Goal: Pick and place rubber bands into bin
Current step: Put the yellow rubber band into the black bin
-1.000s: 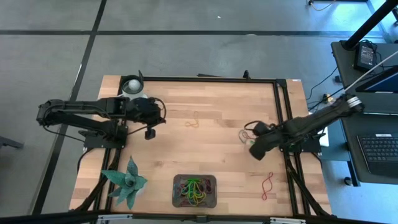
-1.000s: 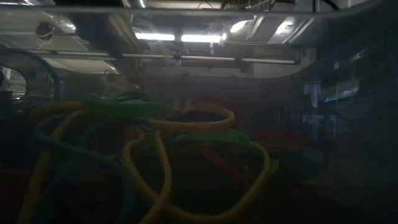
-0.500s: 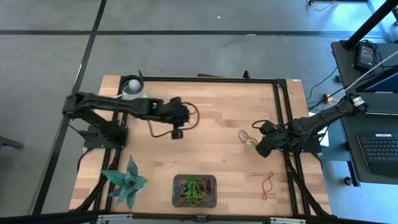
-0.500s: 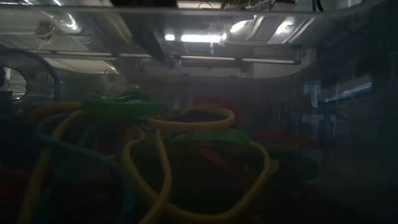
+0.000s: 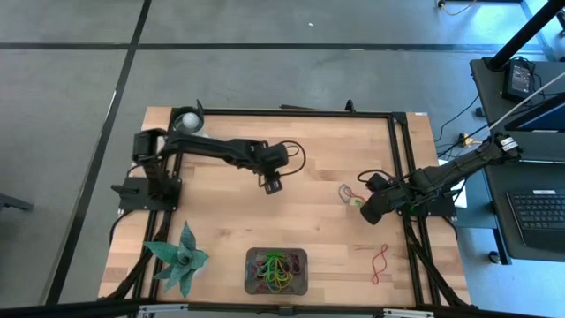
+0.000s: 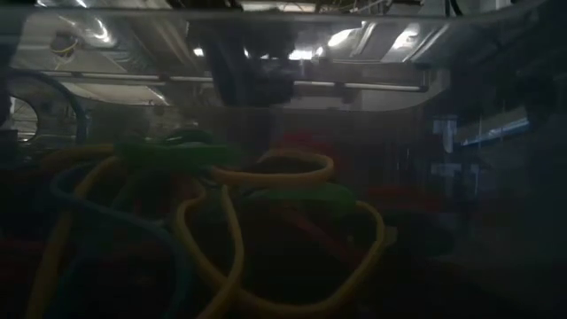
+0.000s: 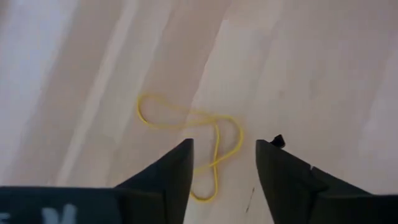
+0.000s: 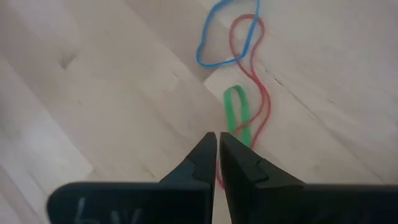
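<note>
The bin [image 5: 276,270] sits at the near edge of the wooden surface [image 5: 309,221], already filled with many rubber bands [image 5: 274,268]. Around the surface is grey floor, and a desk with a laptop [image 5: 538,216] stands at the right. A yellow band [image 7: 189,124] lies flat just ahead of my left pincer [image 7: 224,163], partly between its fingers, which stand open and hold nothing. My right pincer [image 8: 218,146] is almost shut with nothing in it; a green band [image 8: 237,115], a red band [image 8: 252,62] and a blue band [image 8: 224,34] lie just before its tips.
</note>
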You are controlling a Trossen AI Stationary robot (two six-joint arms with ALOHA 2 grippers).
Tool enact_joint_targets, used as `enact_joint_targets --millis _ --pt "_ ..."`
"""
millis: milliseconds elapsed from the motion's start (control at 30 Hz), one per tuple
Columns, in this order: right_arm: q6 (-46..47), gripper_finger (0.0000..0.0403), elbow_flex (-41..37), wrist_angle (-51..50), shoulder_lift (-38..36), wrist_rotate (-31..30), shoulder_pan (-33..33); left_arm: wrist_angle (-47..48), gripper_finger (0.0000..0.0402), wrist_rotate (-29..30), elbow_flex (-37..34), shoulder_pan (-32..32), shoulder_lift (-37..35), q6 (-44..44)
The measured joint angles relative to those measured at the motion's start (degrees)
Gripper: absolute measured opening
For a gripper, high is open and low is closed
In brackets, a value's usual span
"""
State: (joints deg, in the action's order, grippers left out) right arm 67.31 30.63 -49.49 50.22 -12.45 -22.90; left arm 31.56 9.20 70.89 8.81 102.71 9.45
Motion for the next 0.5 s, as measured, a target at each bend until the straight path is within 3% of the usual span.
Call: enact_joint_targets --millis 200,500 --pt "0.22 0.0025 0.00 3.03 0.00 0.02 0.00 -0.14 0.0186 -1.79 0.00 1.84 5.53 -0.91" --pt "0.20 0.0026 0.00 5.24 0.02 0.02 -0.02 -0.76 0.0173 -2.33 0.37 2.76 10.76 -2.75"
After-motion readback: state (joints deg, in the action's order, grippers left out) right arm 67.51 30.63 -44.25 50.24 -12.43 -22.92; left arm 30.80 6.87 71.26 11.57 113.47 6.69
